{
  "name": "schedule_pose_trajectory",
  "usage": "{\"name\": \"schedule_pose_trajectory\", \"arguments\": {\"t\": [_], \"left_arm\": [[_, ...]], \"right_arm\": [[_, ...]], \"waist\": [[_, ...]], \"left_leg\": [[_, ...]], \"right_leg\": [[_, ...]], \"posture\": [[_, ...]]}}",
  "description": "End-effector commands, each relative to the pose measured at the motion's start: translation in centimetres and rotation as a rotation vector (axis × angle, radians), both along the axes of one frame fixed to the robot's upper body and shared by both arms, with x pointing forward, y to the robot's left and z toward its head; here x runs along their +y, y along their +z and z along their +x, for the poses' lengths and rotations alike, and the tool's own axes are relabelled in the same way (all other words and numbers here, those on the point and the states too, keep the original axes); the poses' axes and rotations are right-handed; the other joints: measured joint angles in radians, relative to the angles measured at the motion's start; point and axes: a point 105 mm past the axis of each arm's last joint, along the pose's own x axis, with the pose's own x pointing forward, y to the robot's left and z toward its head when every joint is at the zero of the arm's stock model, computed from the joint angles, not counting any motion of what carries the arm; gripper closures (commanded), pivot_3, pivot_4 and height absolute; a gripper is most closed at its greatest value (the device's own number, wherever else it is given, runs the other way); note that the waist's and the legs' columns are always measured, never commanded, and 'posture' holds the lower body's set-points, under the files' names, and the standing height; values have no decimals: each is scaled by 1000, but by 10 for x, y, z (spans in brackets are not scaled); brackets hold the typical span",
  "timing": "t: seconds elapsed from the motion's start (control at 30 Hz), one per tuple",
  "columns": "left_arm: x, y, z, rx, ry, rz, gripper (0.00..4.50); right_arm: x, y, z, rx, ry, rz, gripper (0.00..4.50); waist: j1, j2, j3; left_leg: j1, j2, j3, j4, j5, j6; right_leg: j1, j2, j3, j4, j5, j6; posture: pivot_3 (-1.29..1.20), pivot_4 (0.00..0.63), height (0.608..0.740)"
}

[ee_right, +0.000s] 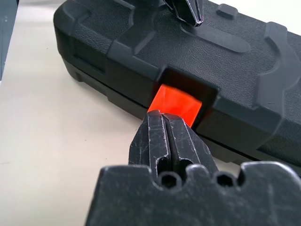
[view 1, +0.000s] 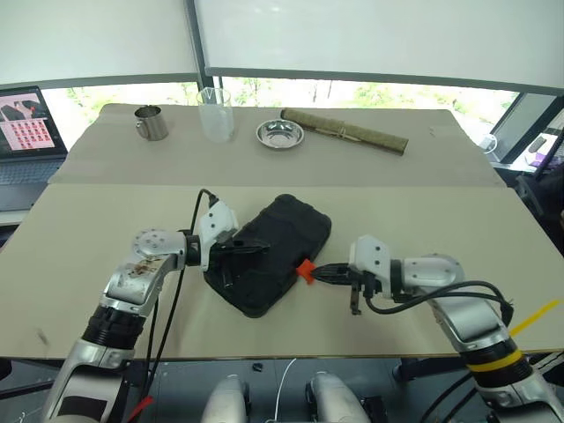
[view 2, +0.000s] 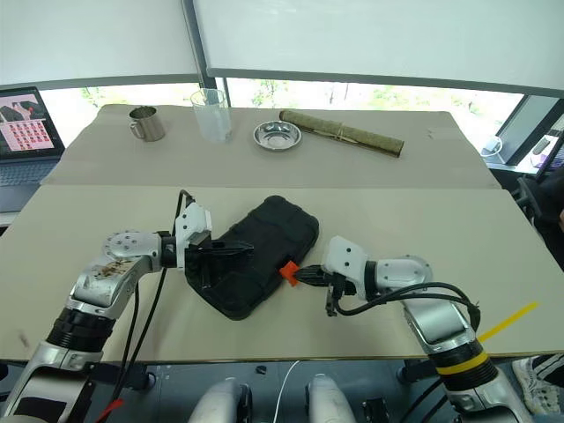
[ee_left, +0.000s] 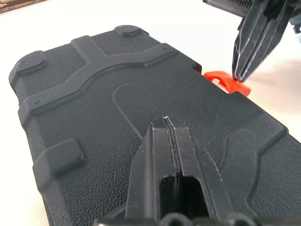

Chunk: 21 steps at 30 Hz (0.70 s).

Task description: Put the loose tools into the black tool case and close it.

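The black tool case [view 1: 284, 236] lies shut and slanted on the near table, lid up. My left gripper [view 1: 263, 248] is shut, its tips resting on the lid's middle [ee_left: 165, 120]. From the other side my right gripper [view 1: 315, 272] is shut too. Its closed tips [ee_right: 162, 115] press against the small orange latch [ee_right: 176, 102] on the case's side edge, with nothing between the fingers. The latch [ee_left: 225, 80] sticks out from the case wall. The loose tools are out of view.
Along the far table stand a metal mug [view 1: 152, 122], a clear glass [view 1: 216, 113], a steel bowl [view 1: 280, 134] and an olive rolled mat [view 1: 344, 130]. A laptop [view 1: 26, 132] sits at the far left. The table's front edge runs just below both arms.
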Motion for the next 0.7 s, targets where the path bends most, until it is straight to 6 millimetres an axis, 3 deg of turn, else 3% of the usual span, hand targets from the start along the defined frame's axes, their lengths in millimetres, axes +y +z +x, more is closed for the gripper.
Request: {"name": "schedule_pose_trajectory", "arguments": {"t": [0.03,0.23,0.5,0.7], "left_arm": [[8,-24,-3,92,37,42,4486],[7,-25,-4,97,36,38,4486],[6,-25,-3,102,30,42,4486],[6,-26,-3,110,29,51,4486]], "right_arm": [[7,9,5,-66,17,20,4500],[15,10,10,-79,23,52,4500],[16,-9,12,-38,15,-2,4500],[21,-6,15,-46,1,26,4500]], "waist": [[-2,0,0],[-8,0,0],[-10,0,0],[-10,0,0]], "left_leg": [[0,0,0,0,0,0],[0,0,0,0,0,0],[1,0,0,-1,0,0],[1,0,0,-1,0,0]], "right_leg": [[0,0,0,0,0,0],[0,0,0,0,0,0],[0,0,0,1,0,0],[0,0,0,1,0,0]], "posture": [[0,150,740],[0,150,740],[0,150,740],[0,150,740]]}}
